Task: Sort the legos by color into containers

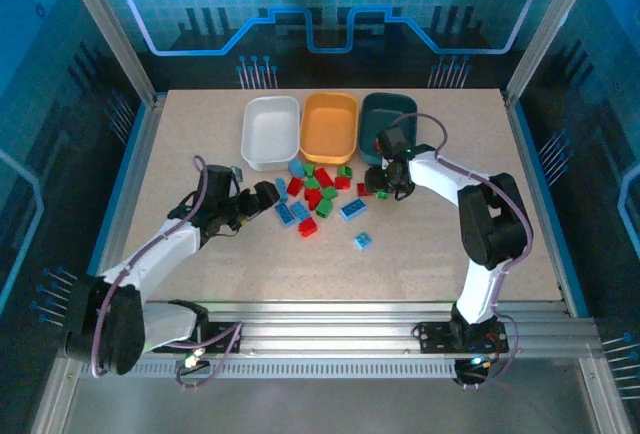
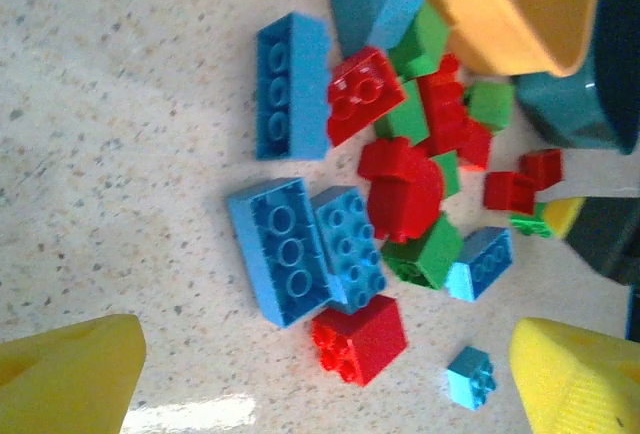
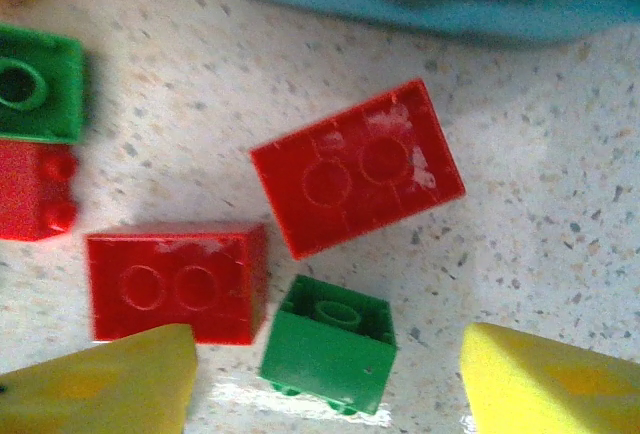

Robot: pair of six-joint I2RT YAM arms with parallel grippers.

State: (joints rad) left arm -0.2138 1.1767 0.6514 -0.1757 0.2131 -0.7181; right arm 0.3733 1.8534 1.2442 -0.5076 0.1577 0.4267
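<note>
1. Top external view gives you the speckled beige table (image 1: 200,274), with both arms reaching over it from the near edge.
2. Along the far side you have three shallow trays in a close row: the white rounded-rectangle plastic tray (image 1: 270,131) on the left, the orange-yellow plastic tray (image 1: 329,126) in the middle and the dark teal plastic tray (image 1: 388,114) on the right.
3. Your left gripper (image 1: 268,194) hovers at the left edge of the bricks. In the left wrist view its yellow fingers (image 2: 65,379) stand wide apart at the lower corners, holding nothing.
4. Your right gripper (image 1: 383,186) hangs just in front of the dark teal plastic tray. In the right wrist view its jaws are parted around a small green plastic brick (image 3: 330,344), with a gap on each side, so nothing is gripped.
5. You find the pile of small red, green and light blue plastic bricks (image 1: 315,194) on the table just in front of the white and orange-yellow trays, between the two grippers.
6. Just beyond that green brick you see two red rectangular bricks (image 3: 357,167), near each other but apart.
7. One lone light blue brick (image 1: 362,242) lies apart from the pile, nearer the arm bases.
</note>
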